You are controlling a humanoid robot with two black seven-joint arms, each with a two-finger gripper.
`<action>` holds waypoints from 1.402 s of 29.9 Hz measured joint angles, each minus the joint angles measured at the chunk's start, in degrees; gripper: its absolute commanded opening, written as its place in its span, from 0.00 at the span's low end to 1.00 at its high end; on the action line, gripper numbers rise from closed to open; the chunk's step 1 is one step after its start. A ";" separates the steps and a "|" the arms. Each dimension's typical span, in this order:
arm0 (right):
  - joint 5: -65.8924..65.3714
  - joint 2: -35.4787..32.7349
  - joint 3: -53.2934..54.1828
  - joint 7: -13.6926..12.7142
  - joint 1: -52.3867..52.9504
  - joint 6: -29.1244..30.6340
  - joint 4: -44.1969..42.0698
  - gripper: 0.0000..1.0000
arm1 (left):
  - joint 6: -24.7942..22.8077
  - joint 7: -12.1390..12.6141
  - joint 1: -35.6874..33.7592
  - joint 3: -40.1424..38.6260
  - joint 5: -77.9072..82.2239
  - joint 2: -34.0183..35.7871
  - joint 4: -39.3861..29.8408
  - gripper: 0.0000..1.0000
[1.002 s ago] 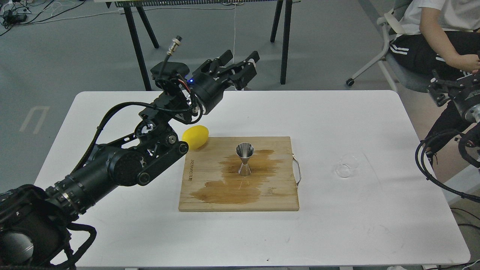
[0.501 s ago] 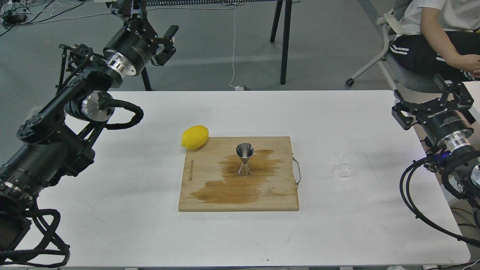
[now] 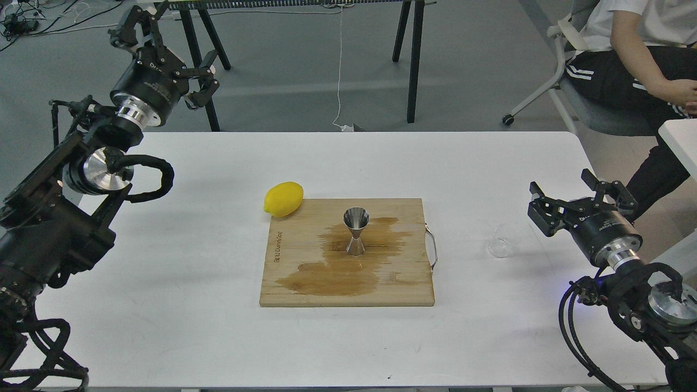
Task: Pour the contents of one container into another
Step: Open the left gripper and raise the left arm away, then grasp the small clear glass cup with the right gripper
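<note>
The clear glass cup [image 3: 503,240] stands on the white table [image 3: 163,305], right of the board. Close to its right, not touching it, my right gripper [image 3: 563,188] hovers open with nothing between its fingers. The shiny steel jigger [image 3: 355,234] stands upright in the middle of the wooden cutting board [image 3: 305,291], on a dark wet stain. My left gripper [image 3: 169,49] is raised beyond the table's far left corner, open and empty, far from both containers.
A yellow lemon [image 3: 283,198] lies at the board's far left corner. The board has a metal handle [image 3: 433,247] on its right side. A seated person [image 3: 637,60] is at the back right, and another white tabletop [image 3: 679,136] juts in at the right.
My left arm swung from above the board's far left back to the table's far left corner. My right arm came in and down toward the glass cup. Cup, jigger and lemon stayed put.
</note>
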 measured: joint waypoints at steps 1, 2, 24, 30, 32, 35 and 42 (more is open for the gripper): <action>0.00 0.52 -0.09 0.18 -1.00 -0.22 0.18 1.00 | 0.00 0.00 0.00 -0.02 0.00 0.14 0.00 1.00; 0.00 0.96 -0.32 0.24 -1.82 -0.43 0.27 1.00 | 0.00 0.00 0.00 -0.04 0.00 0.33 0.00 1.00; -1.18 12.84 -1.55 0.38 2.00 -15.15 -7.61 0.99 | -0.15 -1.18 0.95 0.17 0.05 2.33 -0.10 1.00; -3.41 15.60 -1.58 0.06 4.61 -15.59 -12.29 0.95 | -0.14 -1.39 1.05 0.23 0.05 2.26 0.05 1.00; -3.55 16.01 -1.57 -0.04 4.96 -15.59 -12.71 0.92 | -0.14 -1.39 1.05 0.22 0.05 2.33 0.08 1.00; -3.59 16.58 -1.53 -0.20 5.81 -15.59 -13.93 0.87 | -0.14 -1.43 1.06 0.18 0.06 2.49 0.09 1.00; -3.69 17.65 -1.52 -0.52 6.90 -15.39 -16.09 0.63 | 0.10 -1.45 1.06 0.09 0.13 2.60 0.09 1.00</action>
